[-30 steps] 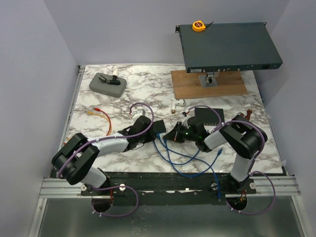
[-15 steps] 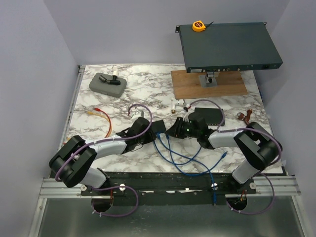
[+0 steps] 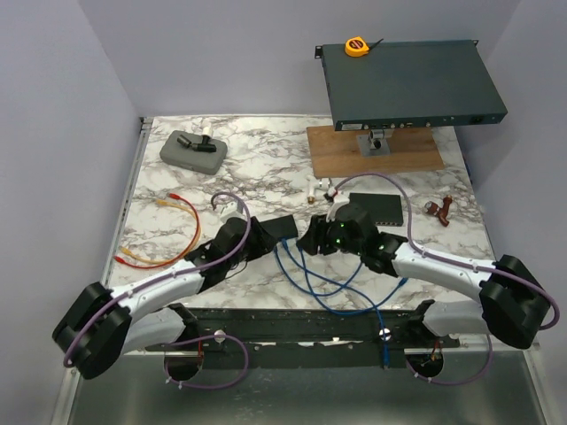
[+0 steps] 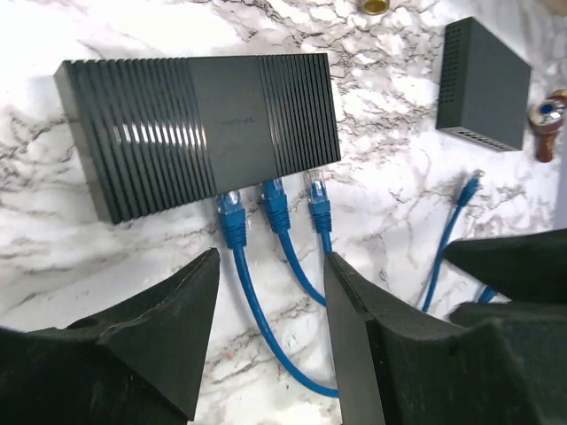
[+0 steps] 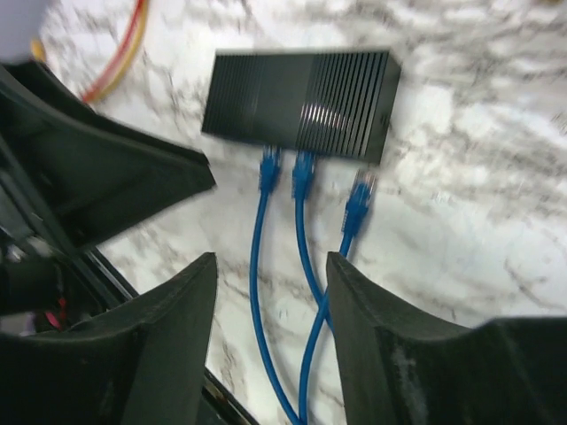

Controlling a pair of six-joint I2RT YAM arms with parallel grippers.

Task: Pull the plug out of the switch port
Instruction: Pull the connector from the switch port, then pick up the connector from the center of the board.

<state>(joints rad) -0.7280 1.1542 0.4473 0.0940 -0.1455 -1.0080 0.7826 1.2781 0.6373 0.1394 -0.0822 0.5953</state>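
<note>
The switch (image 4: 204, 124) is a small ribbed black box on the marble, seen too in the top view (image 3: 285, 227) and the right wrist view (image 5: 301, 102). Two blue plugs (image 4: 229, 208) (image 4: 275, 197) sit in its ports. A third blue plug (image 5: 359, 197) lies just outside the switch, its clear tip (image 4: 315, 181) showing. My left gripper (image 4: 270, 257) is open above the blue cables, holding nothing. My right gripper (image 5: 271, 258) is also open, hovering over the same cables from the other side. In the top view the left gripper (image 3: 257, 235) and right gripper (image 3: 310, 241) flank the cables.
A second black box (image 4: 485, 84) lies to the right, with a loose blue cable end (image 4: 468, 188) near it. An orange-yellow cable (image 3: 168, 235) lies at the left, a grey case (image 3: 192, 150) at the back left. A wooden board (image 3: 372, 150) carries a rack unit (image 3: 407, 84).
My right gripper has opened and let go of the third plug, which now lies free of the switch. My left gripper has opened wider. Both arms have spread out wider and raised their grippers.
</note>
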